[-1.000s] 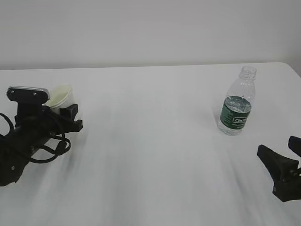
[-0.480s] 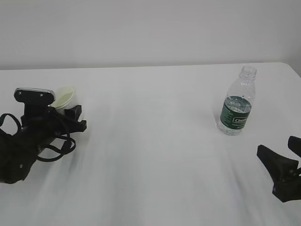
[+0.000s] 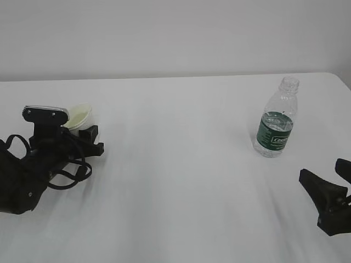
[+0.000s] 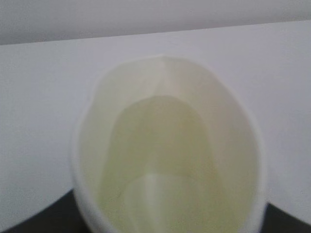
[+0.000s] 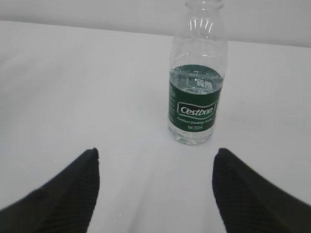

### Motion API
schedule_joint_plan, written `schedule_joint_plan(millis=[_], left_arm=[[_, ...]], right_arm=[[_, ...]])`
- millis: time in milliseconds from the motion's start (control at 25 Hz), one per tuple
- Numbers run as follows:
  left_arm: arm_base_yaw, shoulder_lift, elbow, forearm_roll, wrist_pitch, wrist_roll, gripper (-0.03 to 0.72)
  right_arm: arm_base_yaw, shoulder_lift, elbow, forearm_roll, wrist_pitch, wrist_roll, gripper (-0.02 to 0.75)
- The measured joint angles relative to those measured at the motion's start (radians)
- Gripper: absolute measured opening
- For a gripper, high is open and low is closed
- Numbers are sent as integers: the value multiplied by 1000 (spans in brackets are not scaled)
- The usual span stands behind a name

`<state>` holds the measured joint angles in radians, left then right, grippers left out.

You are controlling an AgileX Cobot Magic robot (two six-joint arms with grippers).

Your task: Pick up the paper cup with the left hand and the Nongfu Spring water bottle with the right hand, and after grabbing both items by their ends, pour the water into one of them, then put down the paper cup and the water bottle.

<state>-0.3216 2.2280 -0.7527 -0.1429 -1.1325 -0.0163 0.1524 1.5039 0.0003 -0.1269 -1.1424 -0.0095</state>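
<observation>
While my left gripper [image 3: 88,134] pinches the paper cup [image 3: 78,115] at the far left of the desk [image 3: 175,181], the cup leans over with its pale cream mouth turned up and toward the left (my left wrist view looks straight into it, and it looks dry). My right gripper [image 5: 155,187] hangs near the right edge with its fingers spread wide around nothing. Just beyond it the Cestbon water bottle [image 3: 276,121] stands upright and capless on the desk, the water [image 5: 197,80] reaching the top of its green label.
</observation>
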Motion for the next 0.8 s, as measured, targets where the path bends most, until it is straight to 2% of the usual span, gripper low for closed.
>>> schedule_joint_plan(millis=[360,600,800], left_arm=[[0,4,-2,88,-2,0,431],[0,4,-2,77,-2,0,446],[0,4,-2,69,-6,0,510]], right_arm=[[0,53,0,-29,0,0,552],[0,57,0,-35,0,1,543],[0,57,0,-35,0,1,531]])
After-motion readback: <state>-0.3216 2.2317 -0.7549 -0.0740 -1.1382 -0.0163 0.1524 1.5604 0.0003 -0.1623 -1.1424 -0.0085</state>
